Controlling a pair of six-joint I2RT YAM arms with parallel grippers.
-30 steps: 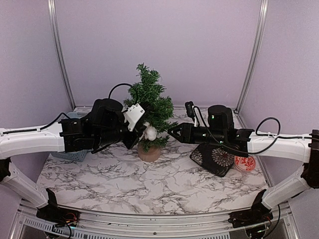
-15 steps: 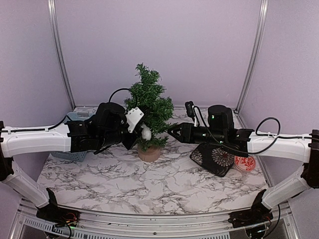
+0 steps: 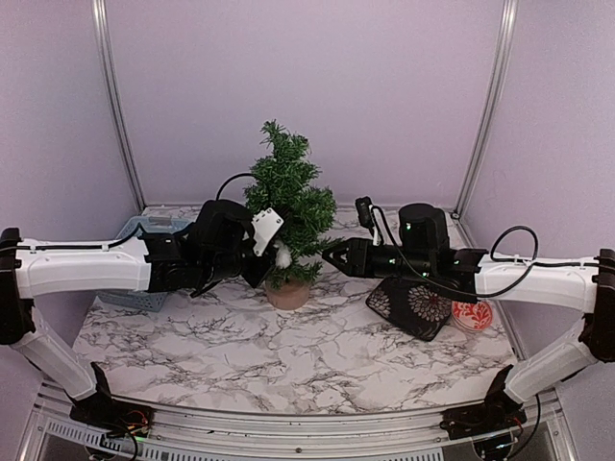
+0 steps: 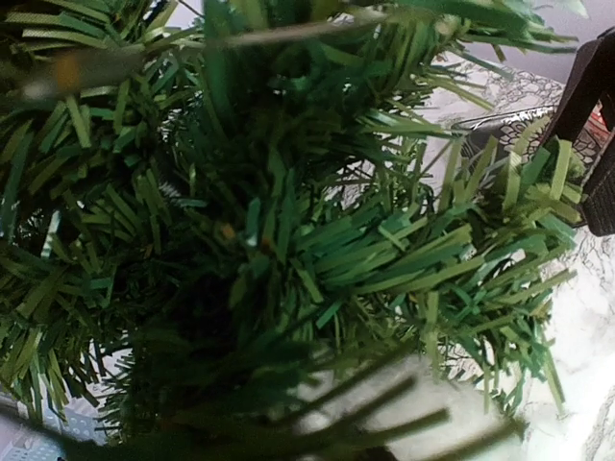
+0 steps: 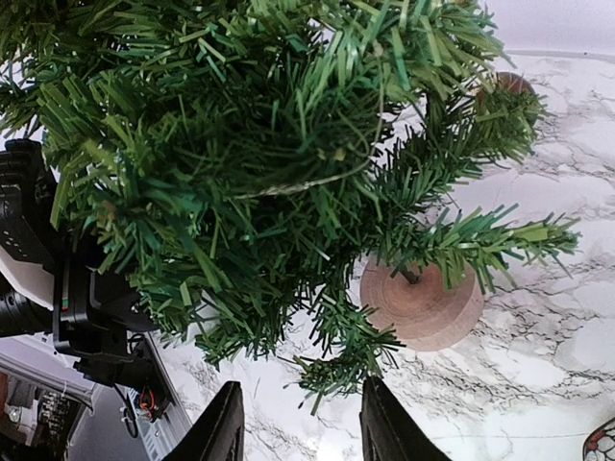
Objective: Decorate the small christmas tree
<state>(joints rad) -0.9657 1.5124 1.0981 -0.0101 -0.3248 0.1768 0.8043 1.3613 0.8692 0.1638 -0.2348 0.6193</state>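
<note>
Small christmas tree (image 3: 286, 202) stands mid-table (image 3: 288, 365), toward the back, on its stump base (image 3: 287, 293). Left gripper (image 3: 273, 254) is in at tree's left side, low in the branches, w/ a round ornament (image 3: 284, 255) at its tip, against the foliage just above the base. Right gripper (image 3: 331, 255) sits just beside tree's right side, approx same height, opposite the left one. Basket (image 3: 133, 300) lies at table's left, behind & partly under left arm. Flat cloth piece (image 3: 411, 309) lies right of tree, under right arm; small dish (image 3: 472, 316) just beside it, further right, near table's right edge.
</note>
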